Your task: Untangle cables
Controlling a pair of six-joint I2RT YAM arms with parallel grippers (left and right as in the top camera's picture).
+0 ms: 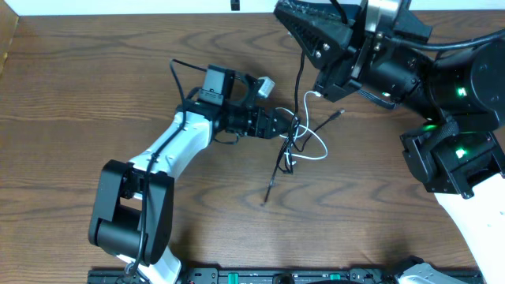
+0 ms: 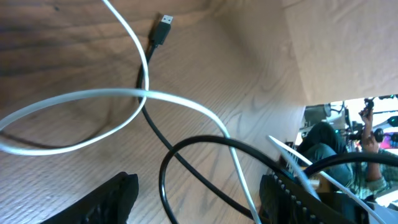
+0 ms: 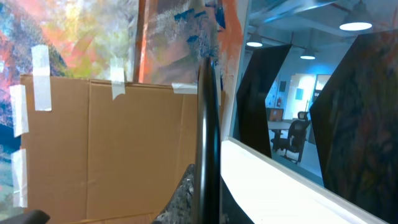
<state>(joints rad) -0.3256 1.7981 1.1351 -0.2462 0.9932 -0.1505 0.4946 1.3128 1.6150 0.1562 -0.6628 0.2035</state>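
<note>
The cables lie tangled at the middle of the table. The white cable forms a loop there, and the black cable crosses it with a plug end lying to the right. My left gripper is low at the tangle and open. In the left wrist view its fingers stand wide on either side of a black loop and a white strand, touching neither. My right gripper is raised high and shut on a black cable strand, which hangs down towards the tangle.
The wooden table stretches out to the left. A black rail runs along the front edge. The left arm's own thick wire loops behind its wrist. Taped cardboard fills the left half of the right wrist view.
</note>
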